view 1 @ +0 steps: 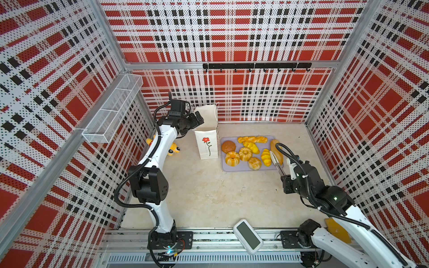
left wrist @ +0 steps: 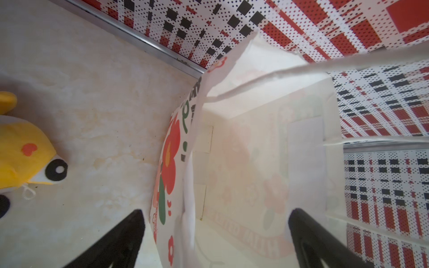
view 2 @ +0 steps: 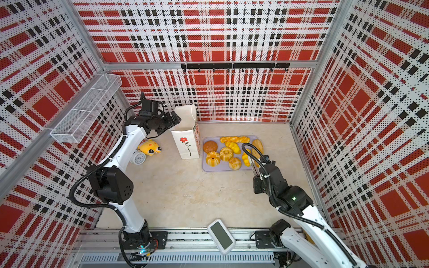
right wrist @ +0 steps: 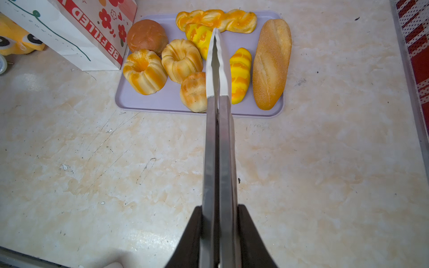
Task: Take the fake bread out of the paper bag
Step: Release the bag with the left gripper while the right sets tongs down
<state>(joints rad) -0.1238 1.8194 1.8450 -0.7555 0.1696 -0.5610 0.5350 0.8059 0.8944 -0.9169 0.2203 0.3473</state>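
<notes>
Lilac tray (right wrist: 167,102) holds fake bread (right wrist: 181,59); paper bag (view 1: 206,148) upright beside.

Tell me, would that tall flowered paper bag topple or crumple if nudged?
Probably topples easily: the paper bag stands tall on a narrow base, and the left wrist view shows nothing inside to weigh it down. Its thin wall bows, so it would likely crumple rather than resist.

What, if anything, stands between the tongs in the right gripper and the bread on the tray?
Nothing visible: the shut tongs in the right gripper reach over the bread on the tray; the bag stands beside the tray, clear of them.
</notes>
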